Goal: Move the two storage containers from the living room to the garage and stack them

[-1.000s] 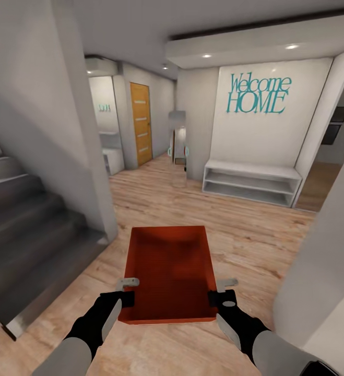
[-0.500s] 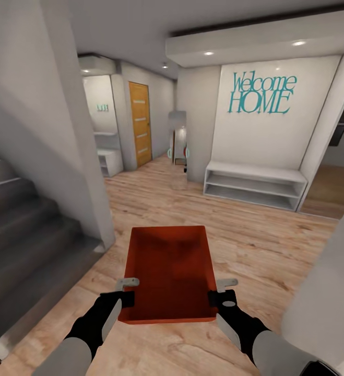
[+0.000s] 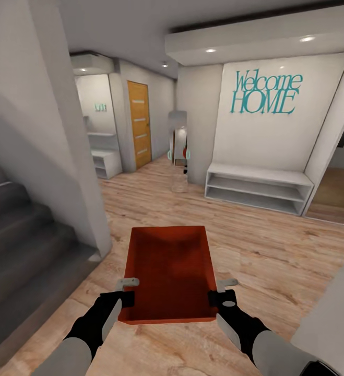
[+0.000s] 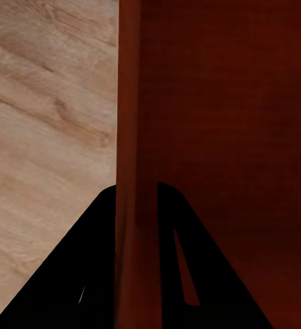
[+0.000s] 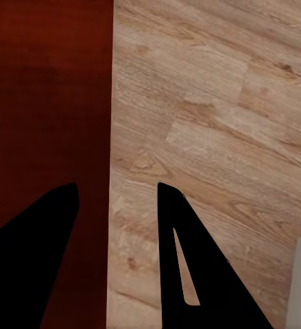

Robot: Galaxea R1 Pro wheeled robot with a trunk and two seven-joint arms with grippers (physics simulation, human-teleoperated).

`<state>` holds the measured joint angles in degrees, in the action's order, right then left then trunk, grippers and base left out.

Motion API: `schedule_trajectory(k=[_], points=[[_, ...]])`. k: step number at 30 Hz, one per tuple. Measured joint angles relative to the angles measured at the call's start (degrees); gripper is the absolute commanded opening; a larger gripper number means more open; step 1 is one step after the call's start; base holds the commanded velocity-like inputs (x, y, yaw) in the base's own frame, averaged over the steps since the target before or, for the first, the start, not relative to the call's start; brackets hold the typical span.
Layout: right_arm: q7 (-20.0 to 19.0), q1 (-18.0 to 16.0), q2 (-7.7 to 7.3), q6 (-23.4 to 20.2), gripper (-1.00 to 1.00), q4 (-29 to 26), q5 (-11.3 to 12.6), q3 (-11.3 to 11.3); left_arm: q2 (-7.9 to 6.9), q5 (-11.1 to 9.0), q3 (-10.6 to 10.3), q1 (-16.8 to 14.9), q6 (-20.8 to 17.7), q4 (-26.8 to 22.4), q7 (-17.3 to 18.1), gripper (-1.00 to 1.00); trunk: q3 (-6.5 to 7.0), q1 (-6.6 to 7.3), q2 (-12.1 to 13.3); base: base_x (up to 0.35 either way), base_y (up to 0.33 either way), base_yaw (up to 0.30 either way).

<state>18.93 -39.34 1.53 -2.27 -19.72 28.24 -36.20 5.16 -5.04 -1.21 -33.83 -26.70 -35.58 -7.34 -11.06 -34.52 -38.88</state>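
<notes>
a red-orange storage container (image 3: 170, 271) is held out in front of the robot, above a light wood-plank floor (image 3: 265, 250), gripped on both long sides near the end closest to the robot. the left gripper (image 3: 126, 291) is clamped on the left wall; in the left wrist view the wall (image 4: 128, 137) is seen running straight between the two dark fingers (image 4: 184, 274), one inside the bin and one outside, so it's pinched. the right gripper (image 3: 223, 292) is set on the right wall the same way, and in the right wrist view one finger (image 5: 33, 253) is seen over the bin's inside and the other (image 5: 191, 267) over the floor boards, with the wall edge (image 5: 113, 137) between them.

the bin is kept level, open side up, nothing seen in it.

around it, a hallway is seen: grey stairs (image 3: 20, 240) at the left, a white wall with teal "welcome home" lettering (image 3: 265, 94) ahead to the right, a low white shelf bench (image 3: 258, 189) under it, and an orange-brown wooden door (image 3: 139, 125) further back down the corridor.
</notes>
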Motion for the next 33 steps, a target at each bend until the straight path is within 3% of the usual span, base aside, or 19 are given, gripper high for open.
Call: schedule_trajectory(k=[33], points=[[0.0,0.0,-0.01,0.0,-1.00,0.0,0.0,0.0,0.00,-0.1,-0.1,0.0,0.0,0.0,0.0,-1.00,0.00,0.00,0.0,0.323,0.000,0.000]])
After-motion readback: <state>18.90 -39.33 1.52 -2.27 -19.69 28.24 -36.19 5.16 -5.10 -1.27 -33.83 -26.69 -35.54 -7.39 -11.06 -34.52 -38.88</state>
